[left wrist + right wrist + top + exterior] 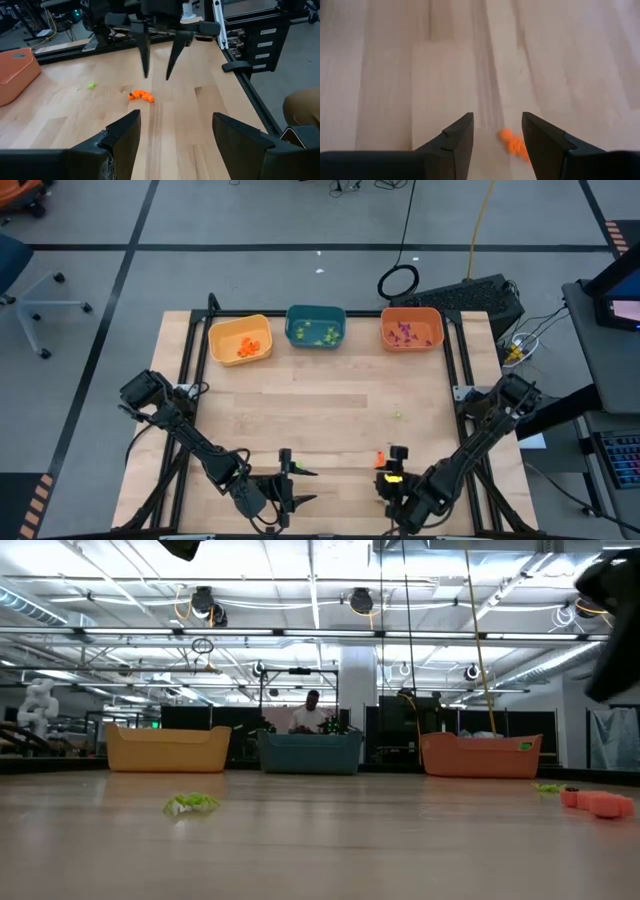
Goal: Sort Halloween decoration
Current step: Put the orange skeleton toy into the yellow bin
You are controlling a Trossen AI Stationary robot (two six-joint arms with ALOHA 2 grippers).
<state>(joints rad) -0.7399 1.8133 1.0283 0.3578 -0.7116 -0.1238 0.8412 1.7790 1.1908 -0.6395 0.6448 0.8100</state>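
An orange trinket (141,95) lies on the wooden table near its front edge, and a small light-green trinket (397,416) lies farther in. My right gripper (157,76) hangs open just above the table, fingers slanting down. The orange trinket (512,142) shows low between its fingers, beside one of them, untouched. My left gripper (175,117) stands open near the front edge (305,485), pointing toward the right gripper with nothing between its fingers.
Three bins stand in a row at the table's far edge: a yellow one (240,338) with orange trinkets, a teal one (316,327) with green ones, an orange one (411,328) with purple ones. Bare wood lies between the bins and the grippers. A person sits beyond the table (312,712).
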